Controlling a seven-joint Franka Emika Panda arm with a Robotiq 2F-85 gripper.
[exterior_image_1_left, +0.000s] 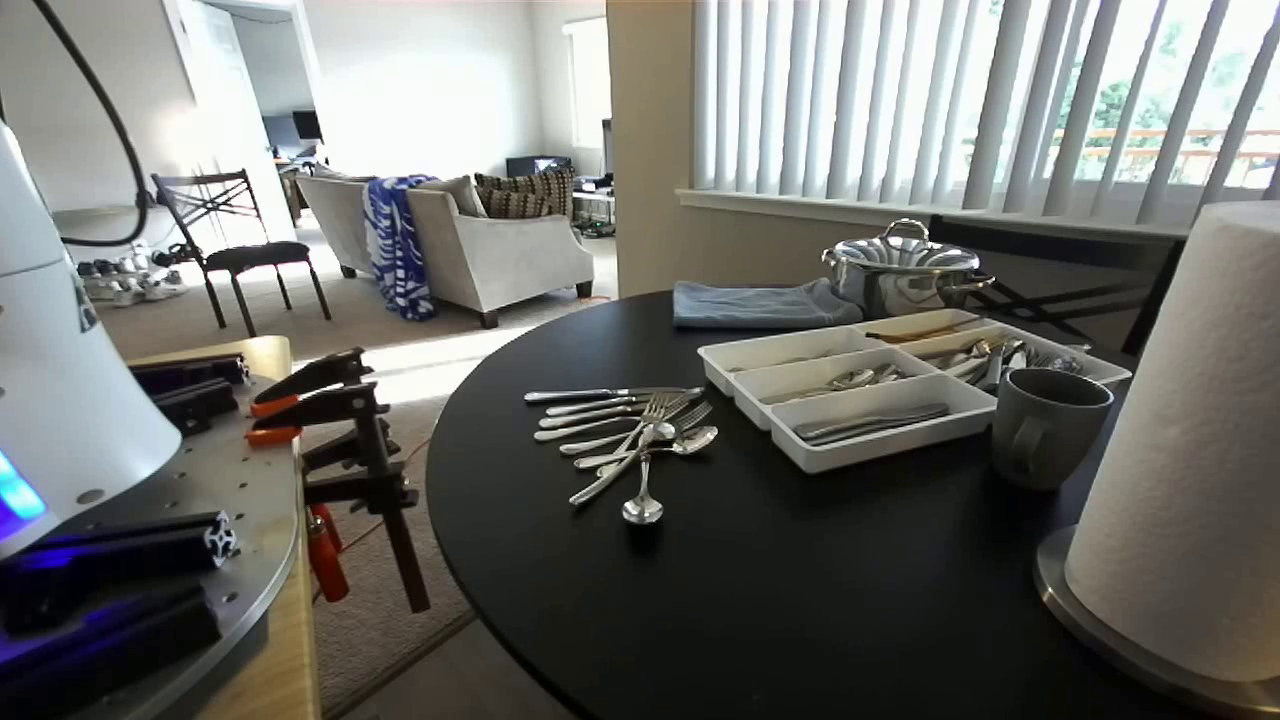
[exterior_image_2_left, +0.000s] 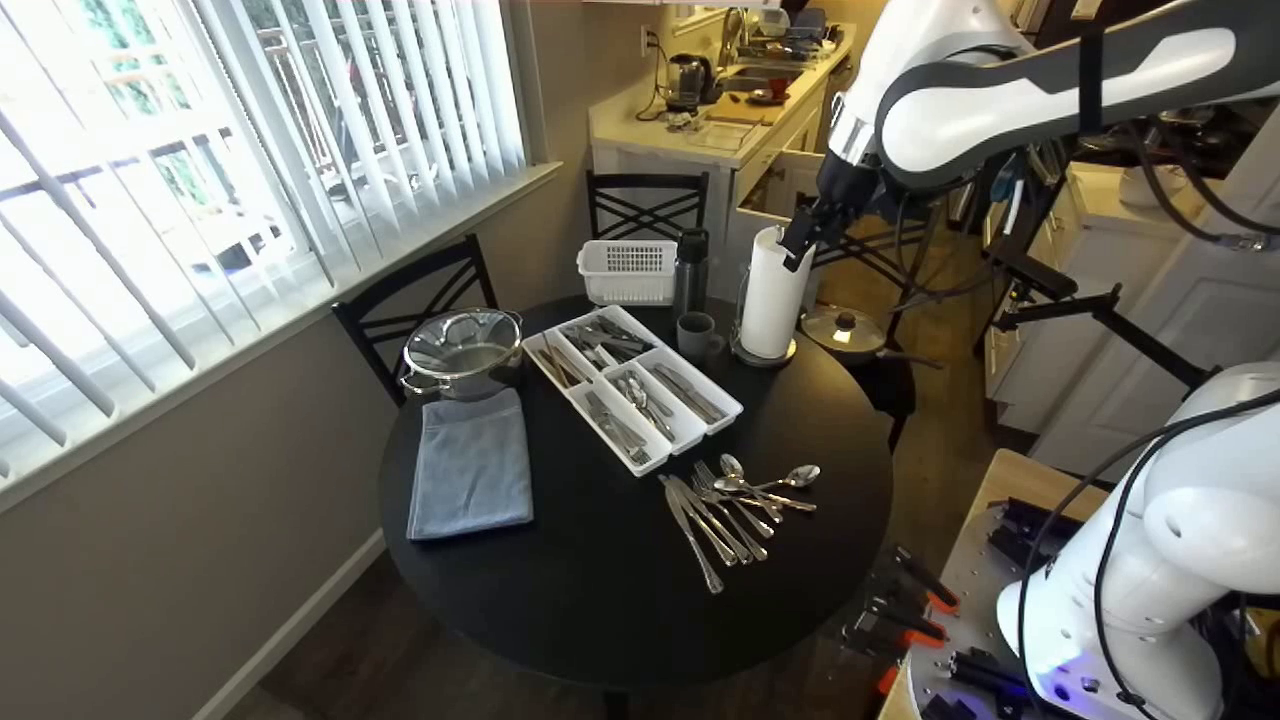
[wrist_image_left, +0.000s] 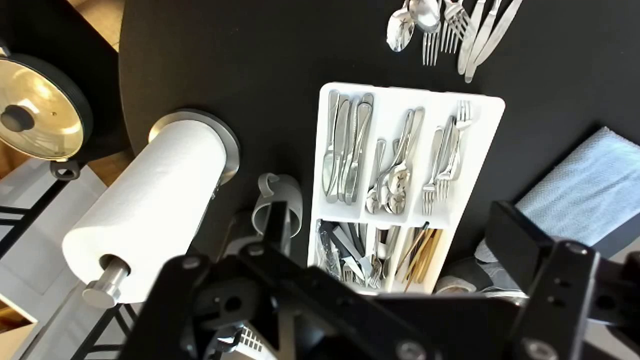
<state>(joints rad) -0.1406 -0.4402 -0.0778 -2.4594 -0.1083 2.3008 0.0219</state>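
In an exterior view, a steel pot (exterior_image_2_left: 463, 362) stands far left on the tabletop (exterior_image_2_left: 570, 600), a folded blue cloth (exterior_image_2_left: 472, 468) nearer. Rightward come the cutlery tray (exterior_image_2_left: 690, 432), a grey mug (exterior_image_2_left: 694, 336), loose cutlery (exterior_image_2_left: 733, 485) nearer, then a paper towel roll (exterior_image_2_left: 772, 298). The fingers (wrist_image_left: 515, 242) hang above, spread wide and empty.

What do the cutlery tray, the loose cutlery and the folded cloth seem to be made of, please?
Cutlery tray: probably moulded plastic with a smooth white finish; the rounded corners suggest that.
Loose cutlery: polished metal, likely stainless steel, given its bright, mirror-like highlights.
Folded cloth: matte fabric, judging by its dimpled surface; which fibre, I cannot tell.
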